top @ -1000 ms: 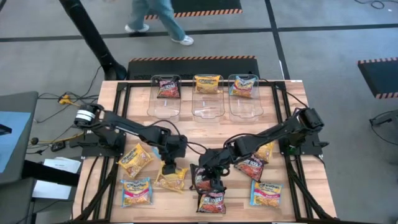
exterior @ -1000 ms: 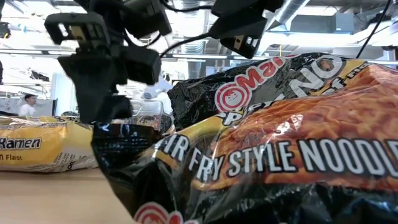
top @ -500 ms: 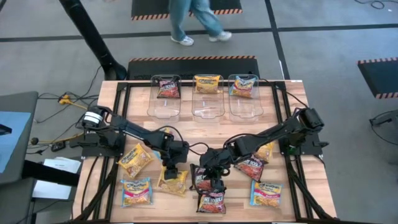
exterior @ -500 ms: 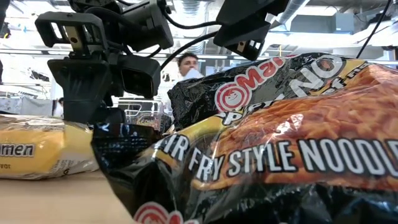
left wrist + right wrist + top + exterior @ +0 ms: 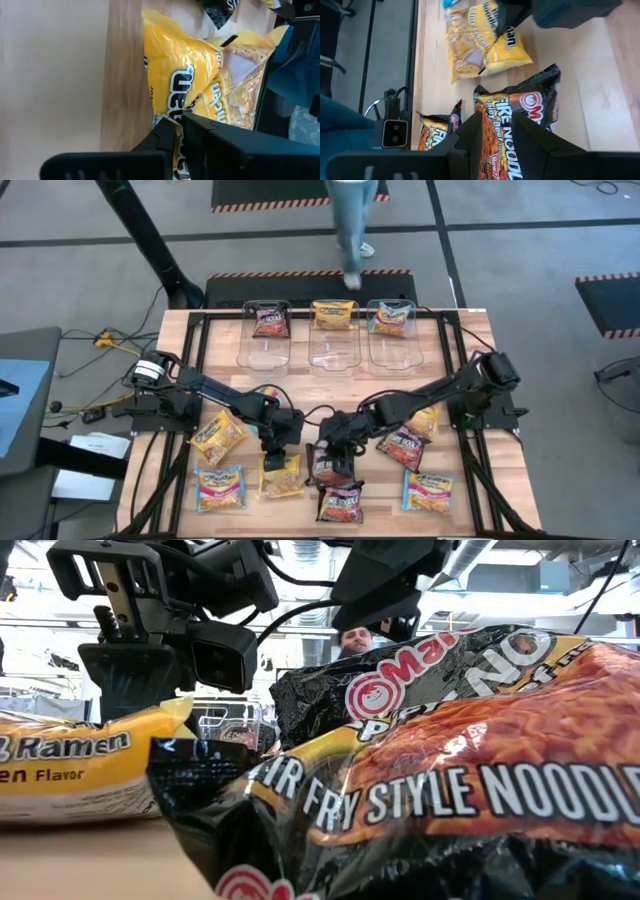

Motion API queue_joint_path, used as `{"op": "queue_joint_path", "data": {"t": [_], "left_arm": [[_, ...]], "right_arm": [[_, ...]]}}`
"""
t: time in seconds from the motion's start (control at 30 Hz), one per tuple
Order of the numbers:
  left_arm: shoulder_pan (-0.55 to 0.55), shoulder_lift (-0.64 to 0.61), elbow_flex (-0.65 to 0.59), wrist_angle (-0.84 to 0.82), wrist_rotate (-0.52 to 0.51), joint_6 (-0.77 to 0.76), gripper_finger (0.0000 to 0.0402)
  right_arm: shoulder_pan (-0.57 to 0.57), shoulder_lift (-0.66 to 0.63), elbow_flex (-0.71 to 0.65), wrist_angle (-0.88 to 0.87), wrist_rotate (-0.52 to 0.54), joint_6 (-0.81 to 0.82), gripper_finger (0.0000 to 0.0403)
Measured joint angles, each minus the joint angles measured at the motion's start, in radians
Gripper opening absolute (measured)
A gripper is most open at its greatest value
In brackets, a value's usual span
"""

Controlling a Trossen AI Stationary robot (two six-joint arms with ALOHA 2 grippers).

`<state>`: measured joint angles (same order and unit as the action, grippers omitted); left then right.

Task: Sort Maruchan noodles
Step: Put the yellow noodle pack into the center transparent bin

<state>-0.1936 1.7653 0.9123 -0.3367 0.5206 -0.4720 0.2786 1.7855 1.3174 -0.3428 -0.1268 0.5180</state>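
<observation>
From above, the wooden table (image 5: 330,385) carries three clear tubs along its upper edge: the left tub (image 5: 265,332) holds a dark red-black packet, the middle tub (image 5: 333,330) a yellow one, the right tub (image 5: 391,330) a blue-yellow one. Below centre, the left gripper (image 5: 276,452) sits on the top edge of a yellow Maruchan packet (image 5: 281,476), fingers pressed together on it. Just right of it, the right gripper (image 5: 335,452) is above a dark Yakisoba packet (image 5: 327,468), its fingers part open. More packets lie loose: a yellow-orange packet (image 5: 217,437) and a blue-pink packet (image 5: 219,488) at lower left, another dark packet (image 5: 341,505) at bottom centre, a red-black packet (image 5: 404,446) and a blue-yellow packet (image 5: 429,490) at lower right. A person's legs (image 5: 352,220) show at the top edge.

At table height, the yellow packet fills the left, the dark stir-fry packet (image 5: 450,770) the right foreground.

The left wrist camera shows that arm's dark fingers (image 5: 165,137) shut on the yellow wrapper at mid-frame.

The right wrist camera shows its fingers (image 5: 475,127) either side of the dark packet's lower end, not gripping it.
</observation>
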Motion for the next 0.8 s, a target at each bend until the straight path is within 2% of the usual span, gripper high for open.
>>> {"op": "queue_joint_path", "data": {"t": [0.27, 0.43, 0.8], "left_arm": [[0.0, -0.004, 0.01, -0.005, 0.035, 0.03, 0.0], [0.0, -0.049, 0.033, -0.02, 0.041, 0.043, 0.0001], [0.046, -0.173, 0.036, -0.082, -0.023, 0.092, 0.0001]], "right_arm": [[-0.014, 0.0, 0.0, 0.0, -0.006, 0.006, 0.0127], [-0.014, -0.003, 0.007, -0.002, -0.008, 0.005, 0.0127], [-0.062, -0.09, 0.096, -0.109, -0.006, -0.029, 0.0127]]}}
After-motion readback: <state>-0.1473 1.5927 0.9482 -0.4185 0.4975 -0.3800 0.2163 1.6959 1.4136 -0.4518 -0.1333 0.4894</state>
